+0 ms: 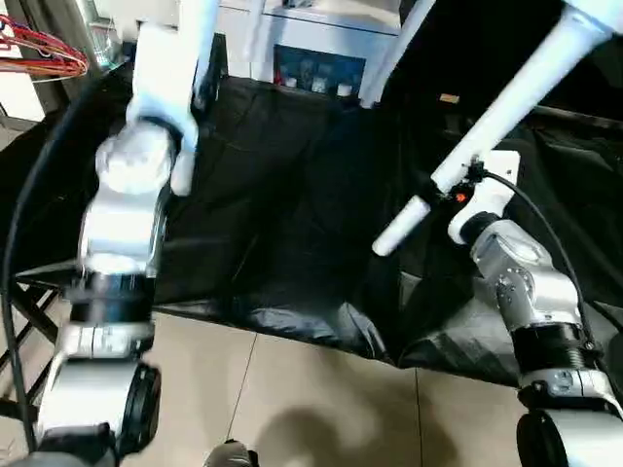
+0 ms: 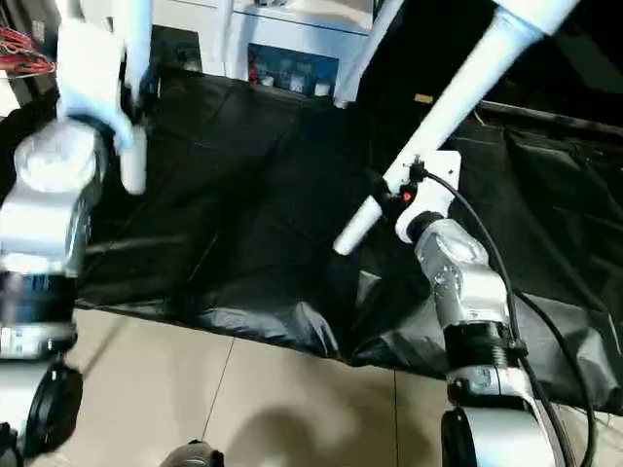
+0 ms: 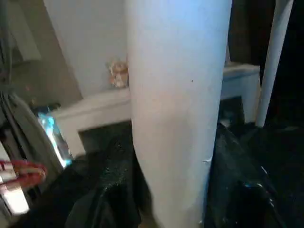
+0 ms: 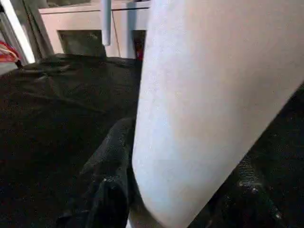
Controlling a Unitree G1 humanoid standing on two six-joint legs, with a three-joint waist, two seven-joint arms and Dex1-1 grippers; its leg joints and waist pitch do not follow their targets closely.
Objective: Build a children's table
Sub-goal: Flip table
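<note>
The children's table shows as white tube legs hanging down from above; its tabletop is out of view. My left gripper is shut on one upright leg, which is seen close up as the left leg in the left wrist view. My right gripper is shut on a second leg that slants down to a free end over the black cloth. The right wrist view has this right leg against its dark fingers. Two more legs hang further back.
A crumpled black cloth covers the work surface ahead. A white cabinet stands behind it. Red cables lie at the far left. Beige floor tiles run along the near side.
</note>
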